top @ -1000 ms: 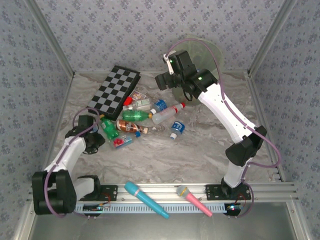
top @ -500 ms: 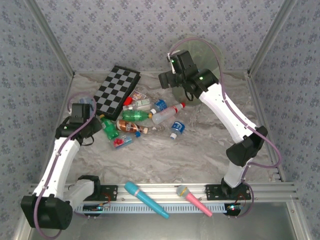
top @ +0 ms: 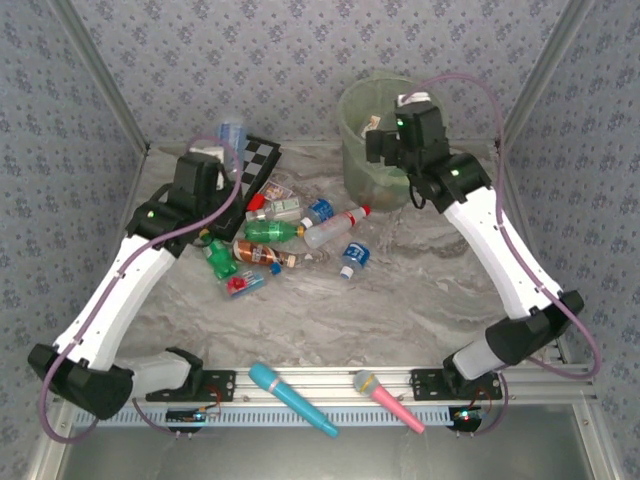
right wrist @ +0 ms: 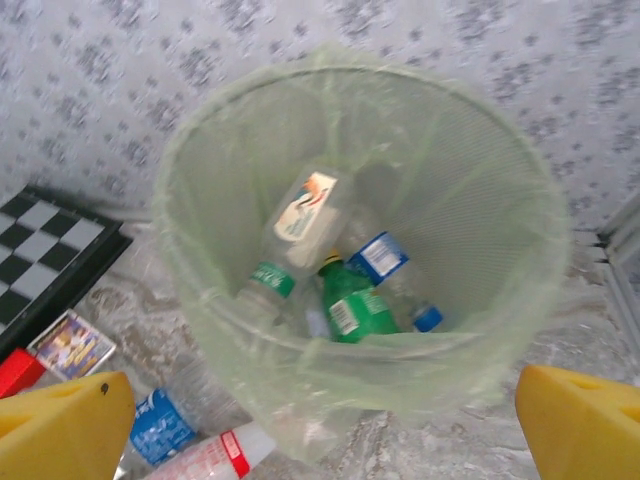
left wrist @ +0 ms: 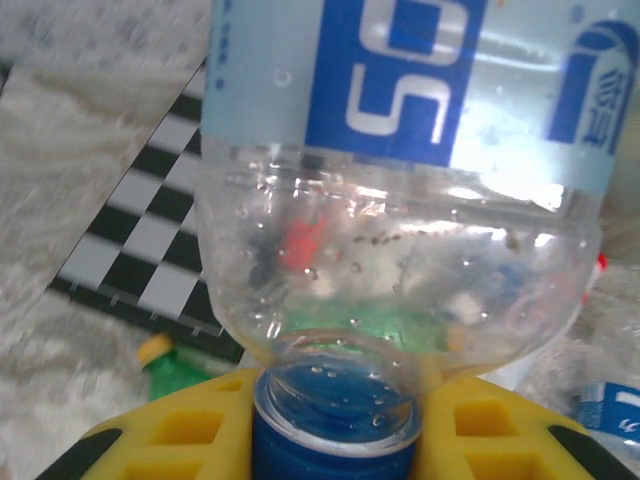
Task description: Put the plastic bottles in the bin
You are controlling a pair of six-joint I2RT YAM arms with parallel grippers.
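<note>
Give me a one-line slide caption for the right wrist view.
Right gripper open, facing the bin, with several bottles inside and more lying outside it.

Pale green bin (top: 358,150) holds several bottles (right wrist: 350,305); other bottles (top: 272,231) lie clustered nearby, one blue-labelled bottle (left wrist: 400,200) held aloft.

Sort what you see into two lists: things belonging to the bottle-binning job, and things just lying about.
Job: bin, held bottle, loose bottles, binned bottles.
Lying about: chessboard, cyan microphone, pink microphone.
</note>
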